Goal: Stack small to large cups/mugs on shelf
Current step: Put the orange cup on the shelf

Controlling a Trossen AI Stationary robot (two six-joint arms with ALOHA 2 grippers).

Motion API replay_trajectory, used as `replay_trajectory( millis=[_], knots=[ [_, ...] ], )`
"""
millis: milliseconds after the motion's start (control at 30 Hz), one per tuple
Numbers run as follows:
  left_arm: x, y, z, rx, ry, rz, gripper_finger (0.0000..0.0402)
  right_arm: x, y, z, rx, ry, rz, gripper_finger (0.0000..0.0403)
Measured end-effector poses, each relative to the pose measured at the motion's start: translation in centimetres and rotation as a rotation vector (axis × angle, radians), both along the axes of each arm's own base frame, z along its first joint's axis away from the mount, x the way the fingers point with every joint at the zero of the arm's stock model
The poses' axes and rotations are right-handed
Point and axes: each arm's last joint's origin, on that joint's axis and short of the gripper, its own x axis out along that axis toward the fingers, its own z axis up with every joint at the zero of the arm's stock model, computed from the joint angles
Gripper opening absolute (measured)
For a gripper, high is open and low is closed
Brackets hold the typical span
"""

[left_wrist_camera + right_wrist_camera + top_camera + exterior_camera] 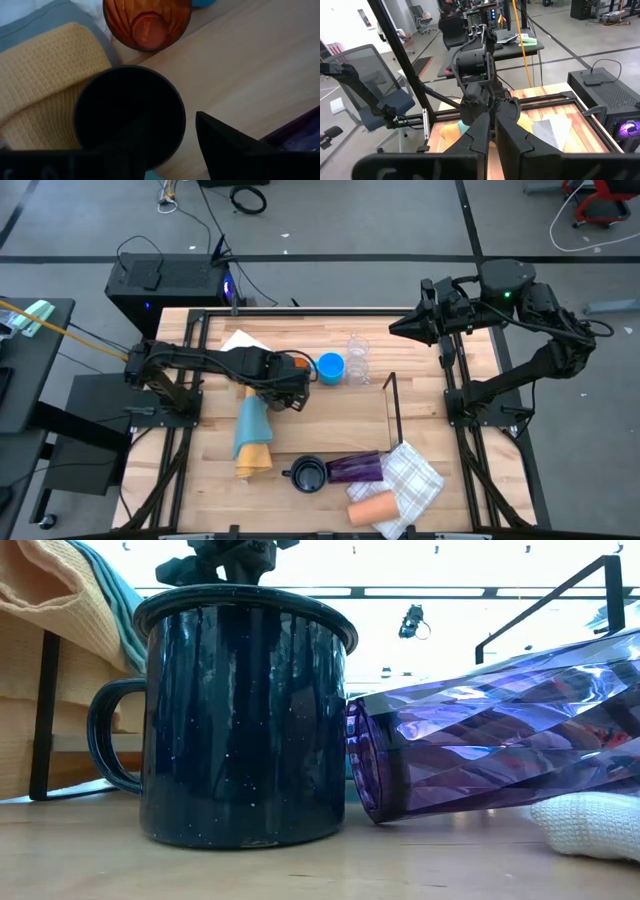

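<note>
We see the left gripper [290, 393] near the desk [330, 420] centre, its jaws apart around the black cup [130, 112] (one finger inside, one outside). The amber cup [147, 22] stands just beside it, the bright blue cup [330, 367] at two o'clock. Toward six o'clock the dark mug [245, 715] stands upright, touching the toppled purple tumbler [500, 735]. The right gripper [491, 132] hangs at the one o'clock edge, jaws together.
</note>
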Motion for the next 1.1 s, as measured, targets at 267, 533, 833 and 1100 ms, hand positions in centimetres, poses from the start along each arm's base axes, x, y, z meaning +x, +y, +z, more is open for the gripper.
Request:
replay_trajectory(
  millis=[267, 533, 833, 1100],
  knots=[
    [-1.1, 0.4, 2.0, -0.008, -0.096, 0.012, 0.0163, 0.0, 0.0, 0.0, -0.001, -0.001, 0.000, 0.0038],
    [-0.3, 1.2, 4.5, 0.001, -0.378, -0.019, 0.0164, 0.0, 0.0, 0.0, -0.003, -0.001, 0.001, 0.0038],
    [1.0, 2.5, 5.2, 0.066, -0.491, -0.114, 0.0147, 0.0, 0.0, 0.1, -0.002, -0.009, 0.000, 0.0038],
    [1.0, 3.5, 5.2, 0.107, -0.466, -0.216, 0.0141, 0.8, 0.0, -0.1, -0.038, -0.005, 0.008, 0.0038]
  ],
)
